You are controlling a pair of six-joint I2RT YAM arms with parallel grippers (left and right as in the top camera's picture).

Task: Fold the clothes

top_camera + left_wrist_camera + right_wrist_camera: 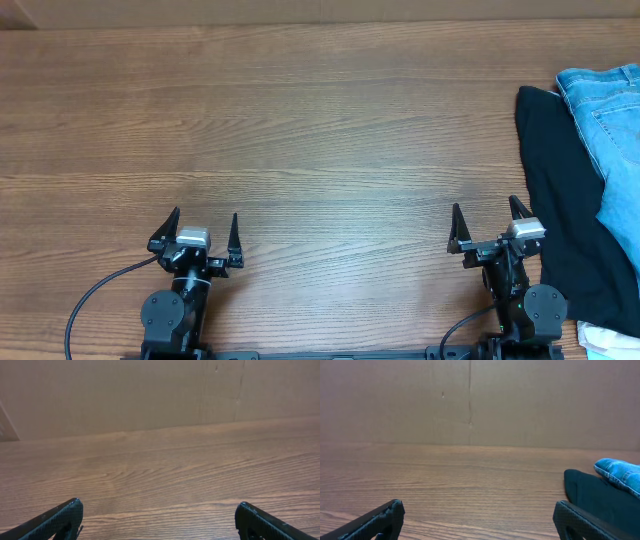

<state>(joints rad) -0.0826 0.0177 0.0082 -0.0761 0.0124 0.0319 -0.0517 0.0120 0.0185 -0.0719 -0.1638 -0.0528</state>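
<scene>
Both the left tool (205, 215) and right tool (485, 205) are gaping, holding nothing. I'm thinking right should be dragging the jeans (612, 105) at 3 o'clock off the black garment (562, 195) first.

overhead straight down on table (300, 120), wrist views low, facing back wall (150, 395), jeans (615, 110) in overhead and right wrist

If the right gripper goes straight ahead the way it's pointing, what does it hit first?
Mostly bare table ahead of the right gripper; it would hit the back wall first.
</scene>
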